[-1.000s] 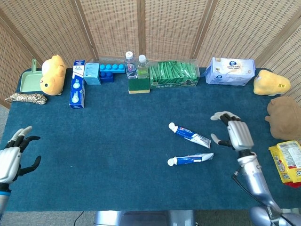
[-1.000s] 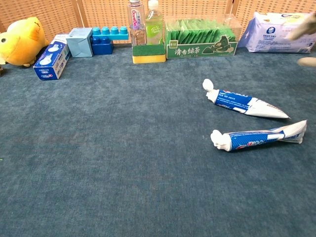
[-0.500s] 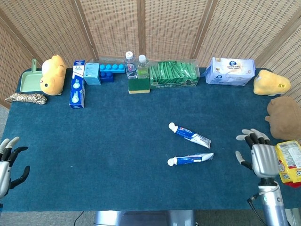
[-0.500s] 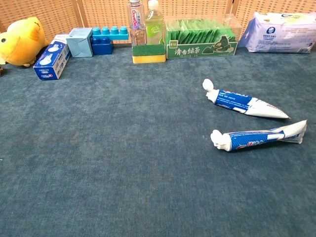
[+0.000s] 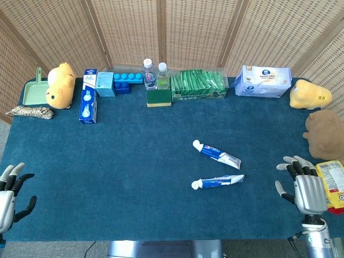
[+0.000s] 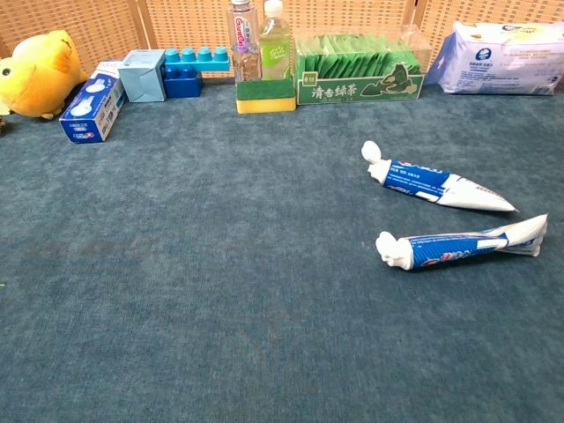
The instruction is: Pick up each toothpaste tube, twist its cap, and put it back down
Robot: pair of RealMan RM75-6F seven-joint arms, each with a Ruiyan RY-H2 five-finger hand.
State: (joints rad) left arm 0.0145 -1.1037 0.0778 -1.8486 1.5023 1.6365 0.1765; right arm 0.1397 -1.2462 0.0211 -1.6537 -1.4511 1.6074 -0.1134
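At the lower left corner of the head view:
Left hand [image 5: 9, 198]: hovering at the surface's near left edge, fingers spread, holding nothing.
Upper left: a green dustpan [image 5: 32, 91], a coil of rope [image 5: 29, 112] and a yellow plush toy [image 5: 60, 85] sit together.
Back row, left of centre: a blue light bulb box [image 5: 88, 102], a pale blue box [image 5: 105, 84] and blue building blocks [image 5: 128, 80].
Back row, centre: two bottles [image 5: 155, 74] behind a sponge [image 5: 159, 97], with a green packet box [image 5: 198, 86] beside them.
Surface [image 5: 118, 161]: covered in dark blue cloth.
Upper toothpaste tube [image 5: 217, 153]: lying flat right of centre, white cap toward the left.
Lower toothpaste tube [image 5: 217, 181]: lying flat just below the first, apart from it, cap also left.
Upper right: a white wipes pack [image 5: 263, 81].
Right hand [image 5: 305, 189]: at the lower right edge, fingers apart, empty, well apart from both tubes.
Far right: a snack bag [image 5: 332, 185] just beside that hand.
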